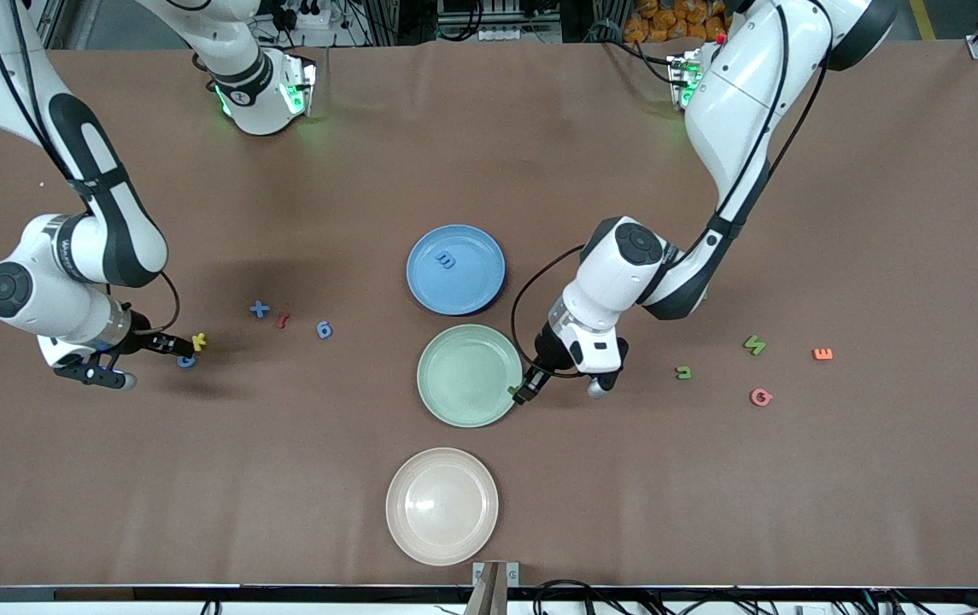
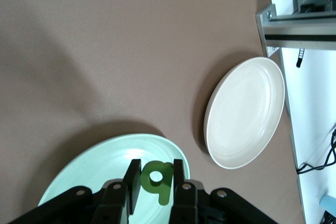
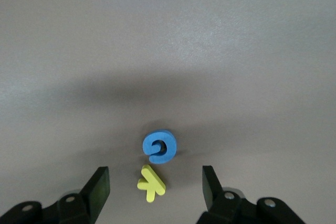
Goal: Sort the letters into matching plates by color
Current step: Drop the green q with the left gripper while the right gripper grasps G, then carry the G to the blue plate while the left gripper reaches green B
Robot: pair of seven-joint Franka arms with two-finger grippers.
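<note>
My left gripper (image 1: 524,395) is over the rim of the mint green plate (image 1: 463,376), at its left arm's end. It is shut on a dark green letter (image 2: 157,178), and the green plate (image 2: 100,169) lies beneath it. My right gripper (image 1: 185,348) is open and low over the table toward the right arm's end. A yellow letter (image 3: 151,183) lies between its fingers, with a blue letter (image 3: 159,147) just past it. The blue plate (image 1: 471,286) holds one blue letter (image 1: 447,261). The cream plate (image 1: 442,512) is empty.
A blue cross (image 1: 260,309), a red piece (image 1: 283,321) and a blue digit (image 1: 324,330) lie between the right gripper and the plates. Two green letters (image 1: 683,371) (image 1: 754,344), an orange E (image 1: 822,354) and a pink letter (image 1: 761,396) lie toward the left arm's end.
</note>
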